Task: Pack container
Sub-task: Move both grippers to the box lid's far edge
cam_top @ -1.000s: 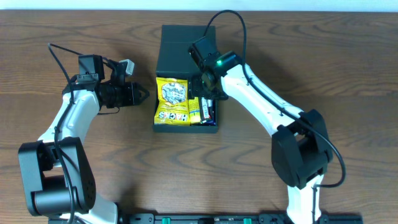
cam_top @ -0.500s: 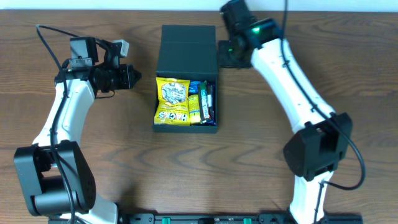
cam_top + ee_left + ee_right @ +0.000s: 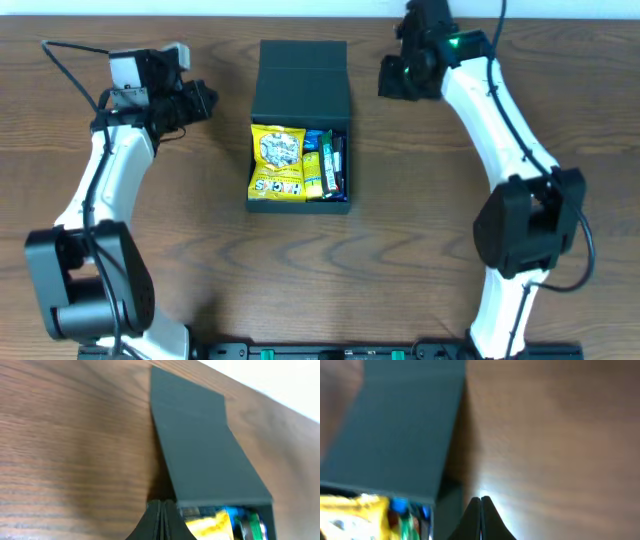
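Observation:
The container (image 3: 302,80) is a dark matte box in the middle of the table, its flap lid raised over the back half. A yellow snack packet (image 3: 277,160) fills its front left, with blue and green packets (image 3: 328,165) beside it. My left gripper (image 3: 205,100) hangs shut and empty to the left of the lid. My right gripper (image 3: 385,80) is shut and empty just right of the lid. The left wrist view has the shut gripper (image 3: 161,502) pointing at the lid (image 3: 200,450). In the right wrist view the shut gripper (image 3: 481,498) sits beside the lid (image 3: 400,430).
Bare brown wood table (image 3: 180,250) surrounds the box. A white wall edge (image 3: 280,380) runs along the far side of the table. Both arm bases stand at the near edge.
My right gripper has lifted out of the box, swung back to the right and shut. My left gripper has drawn back toward the far left and shut.

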{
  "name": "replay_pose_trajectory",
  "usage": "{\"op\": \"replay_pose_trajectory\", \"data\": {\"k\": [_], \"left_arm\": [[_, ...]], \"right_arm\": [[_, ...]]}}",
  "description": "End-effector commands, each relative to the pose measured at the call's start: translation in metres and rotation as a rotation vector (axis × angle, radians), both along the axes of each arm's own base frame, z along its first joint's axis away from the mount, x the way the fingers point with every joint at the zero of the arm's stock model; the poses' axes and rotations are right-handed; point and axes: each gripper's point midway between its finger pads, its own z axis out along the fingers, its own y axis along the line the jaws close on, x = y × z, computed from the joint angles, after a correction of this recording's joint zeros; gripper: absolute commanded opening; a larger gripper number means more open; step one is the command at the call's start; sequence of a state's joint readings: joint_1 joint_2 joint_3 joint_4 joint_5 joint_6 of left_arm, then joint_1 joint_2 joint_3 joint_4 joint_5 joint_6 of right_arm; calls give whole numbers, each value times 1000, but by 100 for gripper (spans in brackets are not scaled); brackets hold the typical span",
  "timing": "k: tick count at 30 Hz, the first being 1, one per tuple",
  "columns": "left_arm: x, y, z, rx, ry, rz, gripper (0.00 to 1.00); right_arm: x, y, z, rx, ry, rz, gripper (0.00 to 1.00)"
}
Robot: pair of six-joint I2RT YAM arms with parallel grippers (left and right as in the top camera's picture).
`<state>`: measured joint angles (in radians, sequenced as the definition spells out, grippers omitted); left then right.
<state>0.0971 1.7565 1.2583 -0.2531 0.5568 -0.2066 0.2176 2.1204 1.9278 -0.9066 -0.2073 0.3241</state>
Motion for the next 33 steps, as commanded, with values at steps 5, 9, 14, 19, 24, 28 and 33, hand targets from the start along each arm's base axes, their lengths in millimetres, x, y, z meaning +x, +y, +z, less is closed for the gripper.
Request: {"op": "replay_pose_trajectory", "data": {"k": [5,9,14,19,24,28,33], "left_arm": [[50,1,-45,-28,173,130,5],[80,-13,-54,-10,218,85,6],[91,-29,-72,-5,275,58,5],[88,-37,-93,-27,323,46,5],[87,-42,-94,-26,324,33,5],[85,-38,-98,-2,337,48,5],[84,-39,-105,-11,353,51,5]], "right_arm": [[13,11,-79,243,165,47,2],[15,21,-100,289,200,70,2],[18,37,-110,374,203,110,2],[24,51,-107,391,157,145,2],[25,66,-106,429,155,149,1],[23,71,-114,445,178,139,2],[23,76,-119,476,196,136,2]]}}
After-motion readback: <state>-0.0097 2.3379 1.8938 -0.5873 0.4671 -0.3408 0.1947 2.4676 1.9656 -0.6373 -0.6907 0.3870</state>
